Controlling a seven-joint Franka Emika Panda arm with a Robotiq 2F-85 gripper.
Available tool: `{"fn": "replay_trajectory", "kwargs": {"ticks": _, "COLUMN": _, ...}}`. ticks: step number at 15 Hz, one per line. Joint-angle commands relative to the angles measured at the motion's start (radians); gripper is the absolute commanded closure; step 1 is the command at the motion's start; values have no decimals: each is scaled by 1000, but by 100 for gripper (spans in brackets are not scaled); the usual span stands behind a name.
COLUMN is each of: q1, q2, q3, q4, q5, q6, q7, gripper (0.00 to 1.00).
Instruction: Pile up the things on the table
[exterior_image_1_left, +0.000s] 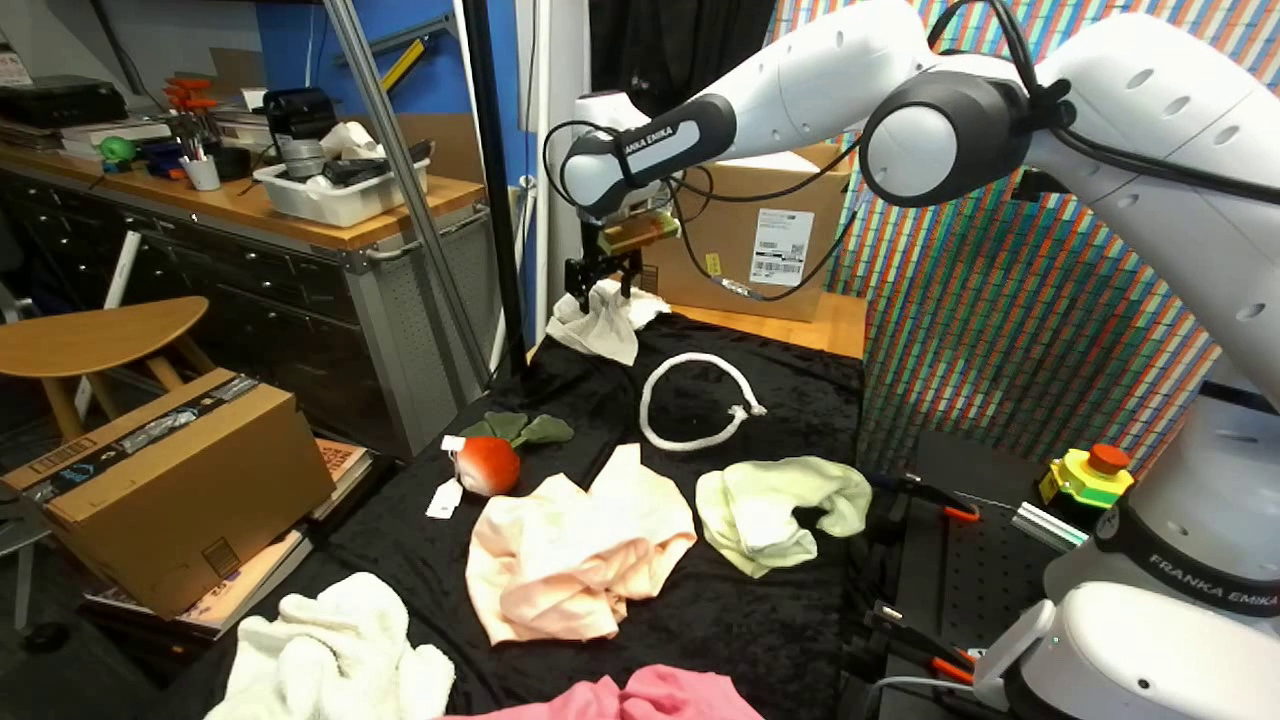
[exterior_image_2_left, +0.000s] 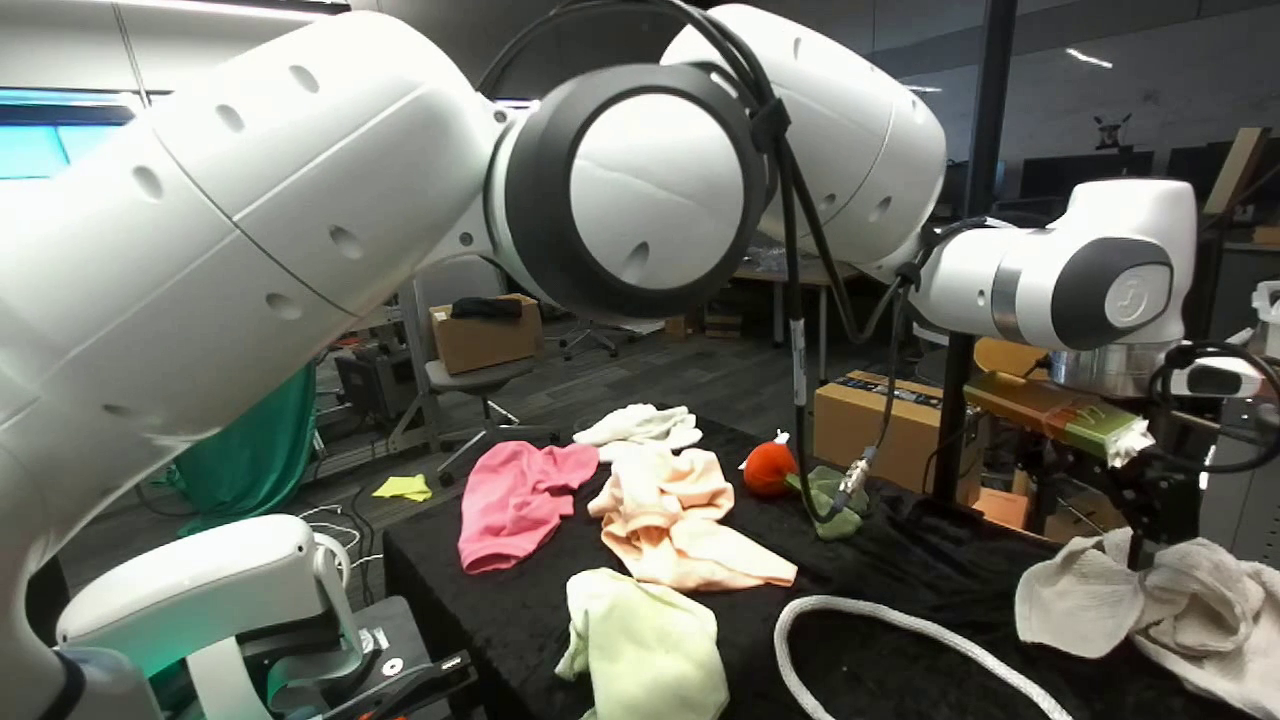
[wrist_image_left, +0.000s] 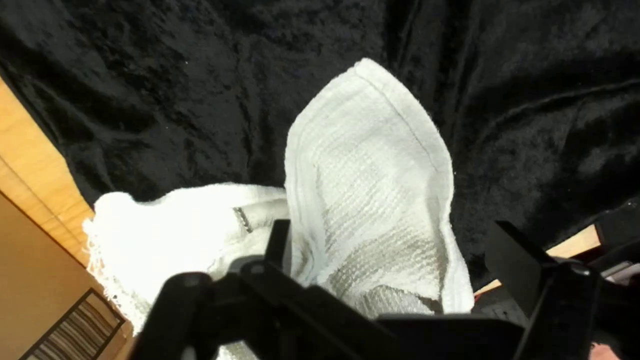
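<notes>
A grey-white cloth (exterior_image_1_left: 600, 330) lies crumpled at the table's far end; it shows in both exterior views (exterior_image_2_left: 1080, 600). My gripper (exterior_image_1_left: 605, 293) is low over it. In the wrist view the fingers (wrist_image_left: 391, 225) are wide apart, with part of the cloth (wrist_image_left: 370, 165) between them; whether they touch it I cannot tell. A white rope (exterior_image_1_left: 648, 392) lies in a loop nearby. A red plush radish (exterior_image_1_left: 488, 466) with green leaves, a peach cloth (exterior_image_1_left: 580, 560), a pale green cloth (exterior_image_1_left: 745, 510), a white fluffy cloth (exterior_image_1_left: 330, 650) and a pink cloth (exterior_image_1_left: 660, 695) lie spread apart or close together.
The table (exterior_image_1_left: 770, 630) is covered in black velvet. A large cardboard box (exterior_image_1_left: 730, 230) stands behind its far end. A dark upright pole (exterior_image_1_left: 497, 200) stands at the table's edge near the gripper. Another cardboard box (exterior_image_1_left: 190, 490) sits on books beside the table.
</notes>
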Motion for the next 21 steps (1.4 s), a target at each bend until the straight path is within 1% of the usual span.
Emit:
{"fn": "replay_trajectory", "kwargs": {"ticks": 1, "q1": 14, "q2": 70, "q3": -37, "q4": 102, "q5": 4, "q6": 31, "q7": 62, "gripper": 0}}
{"fn": "replay_trajectory", "kwargs": {"ticks": 7, "q1": 8, "q2": 140, "q3": -73, "q4": 180, "q5": 1, "q6": 3, "q7": 144, "gripper": 0}}
{"fn": "replay_trajectory", "kwargs": {"ticks": 11, "q1": -1, "q2": 137, "q3": -62, "q4": 176, "q5": 7, "q6": -67, "q7": 117, "gripper": 0}}
{"fn": "replay_trajectory", "kwargs": {"ticks": 12, "q1": -3, "q2": 128, "q3": -56, "q4": 160, "q5": 0, "q6": -64, "q7": 116, "gripper": 0}}
{"fn": "replay_trajectory", "kwargs": {"ticks": 14, "q1": -3, "q2": 134, "q3": -57, "q4": 164, "q5": -2, "q6": -68, "q7": 114, "gripper": 0}}
{"fn": "replay_trajectory", "kwargs": {"ticks": 17, "q1": -8, "q2": 160, "q3": -60, "q4": 197, "q5": 10, "q6": -76, "q7": 115, "gripper": 0}}
{"fn": "replay_trajectory", "kwargs": {"ticks": 21, "q1": -21, "q2": 199, "q3": -46, "q4": 234, "q5": 20, "q6": -89, "q7": 95, "gripper": 0}}
